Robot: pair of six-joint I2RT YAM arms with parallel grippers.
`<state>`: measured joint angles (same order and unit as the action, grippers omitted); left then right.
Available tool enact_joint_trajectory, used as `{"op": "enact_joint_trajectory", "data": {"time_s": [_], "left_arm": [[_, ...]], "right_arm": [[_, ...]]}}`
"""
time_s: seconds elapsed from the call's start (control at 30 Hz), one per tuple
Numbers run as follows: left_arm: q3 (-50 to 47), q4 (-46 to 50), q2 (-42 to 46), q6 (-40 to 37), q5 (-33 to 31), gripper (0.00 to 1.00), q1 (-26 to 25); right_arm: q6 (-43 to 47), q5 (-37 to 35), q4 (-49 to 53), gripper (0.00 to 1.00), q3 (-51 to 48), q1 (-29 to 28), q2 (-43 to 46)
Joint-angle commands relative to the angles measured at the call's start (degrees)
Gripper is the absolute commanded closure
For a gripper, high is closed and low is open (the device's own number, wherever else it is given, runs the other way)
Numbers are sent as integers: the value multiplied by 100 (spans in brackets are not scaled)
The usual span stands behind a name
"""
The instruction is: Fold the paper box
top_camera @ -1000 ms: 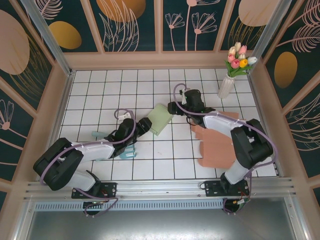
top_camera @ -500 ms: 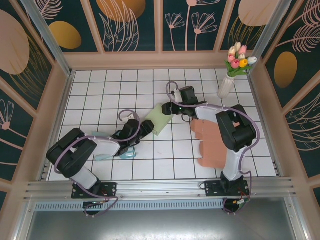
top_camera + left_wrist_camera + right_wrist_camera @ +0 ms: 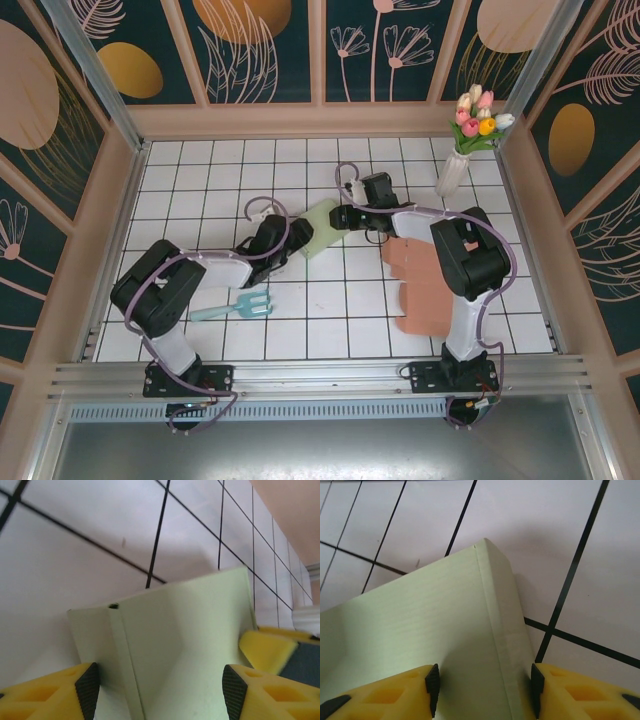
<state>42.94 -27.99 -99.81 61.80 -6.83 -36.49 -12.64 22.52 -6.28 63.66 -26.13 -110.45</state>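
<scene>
The pale green paper box [image 3: 320,230] lies on the white tiled tabletop [image 3: 200,170], a little beyond its middle, between the two arms. The left gripper [image 3: 292,240] meets the box's near-left end. In the left wrist view the box's two side edges run straight down to the black pads [image 3: 88,695], so the jaws stand fairly wide and hold the box across its width. A creased flap edge shows along the box's left side there. The right gripper [image 3: 339,216] sits at the far-right end. In the right wrist view its fingers straddle the box's folded corner ridge, where a narrow side wall falls away to the tiles; I cannot tell whether they press it or only flank it. Open tiles lie beyond the box towards the back wall [image 3: 300,120] and on its near side. A teal toy fork [image 3: 235,307] lies near the left arm and a flat pink cardboard sheet [image 3: 435,290] lies under the right arm. A vase of tulips [image 3: 458,160] stands in the far right corner, well apart
</scene>
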Motion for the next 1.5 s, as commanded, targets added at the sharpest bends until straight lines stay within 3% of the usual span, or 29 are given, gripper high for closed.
{"op": "enact_joint_trajectory", "data": {"time_s": [0.0, 0.33, 0.83, 1.07, 1.47], "left_arm": [[719, -191, -138, -357, 596, 33, 113], [1746, 789, -526, -961, 811, 33, 927], [1384, 1021, -575, -1063, 821, 33, 2189], [1569, 1044, -953, -1159, 817, 34, 2493], [2166, 1408, -1381, -1354, 564, 34, 2588]], "right_arm": [[-621, 567, -560, 48, -73, -271, 303], [-1654, 7, -1438, 48, 478, -668, -127], [-1686, -38, -799, 49, 2662, -1142, -1722], [-1764, -9, -729, 49, 3095, -1238, -2143], [-1879, -79, -892, 49, 2962, -1276, -2274]]}}
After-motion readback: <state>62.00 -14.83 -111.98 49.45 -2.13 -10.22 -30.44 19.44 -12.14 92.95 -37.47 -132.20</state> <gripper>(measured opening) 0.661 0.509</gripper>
